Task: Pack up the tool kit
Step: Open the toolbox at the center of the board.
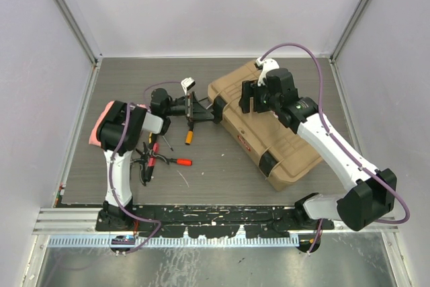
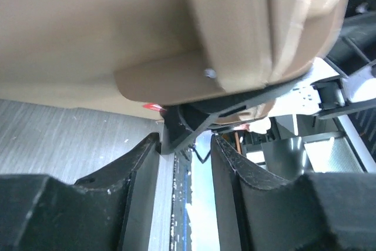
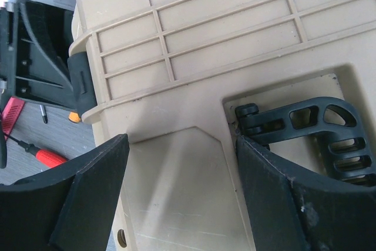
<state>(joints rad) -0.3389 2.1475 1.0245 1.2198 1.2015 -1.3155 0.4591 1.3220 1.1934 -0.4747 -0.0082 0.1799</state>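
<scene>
As if for opening, the tan case [image 1: 235,109] is steadied under the spread right gripper [image 1: 252,99]; its latch [image 2: 188,119] is straddled by the left gripper [image 2: 185,142], clamping unclear.

Case [image 2: 117,27] blurred — pink cloth [image 1: 98,129] half-hidden

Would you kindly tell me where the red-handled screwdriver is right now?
In the top view, the red-handled screwdriver lies on the table between the left arm and the tan case, nearer the bases than the orange-handled one.

Two white arms [image 1: 336,149] with black joints, purple cables [image 1: 292,45] and scuffed black fingers [image 3: 94,192].
</scene>
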